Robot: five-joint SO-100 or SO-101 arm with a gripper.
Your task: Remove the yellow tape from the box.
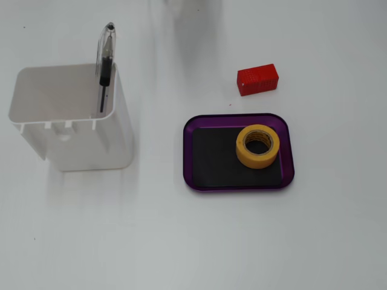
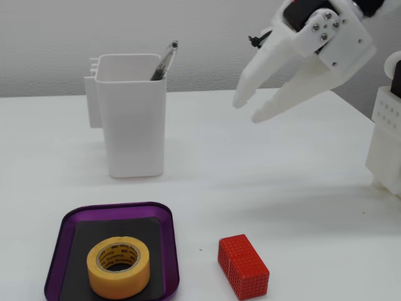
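The yellow tape [image 1: 258, 145] lies flat on the black floor of the purple tray [image 1: 189, 151], toward its right side in a fixed view. In the other fixed view the tape [image 2: 118, 266] sits in the tray [image 2: 56, 251] at the lower left. My white gripper [image 2: 247, 110] shows only in that view, high at the upper right, well above the table and far from the tray. Its two fingers stand slightly apart and hold nothing.
A tall white container [image 1: 69, 118] with a pen [image 1: 105, 63] leaning inside stands left of the tray; it also shows in the other fixed view [image 2: 131, 116]. A red block [image 1: 257, 79] lies on the table beside the tray, also in the other fixed view [image 2: 243, 264].
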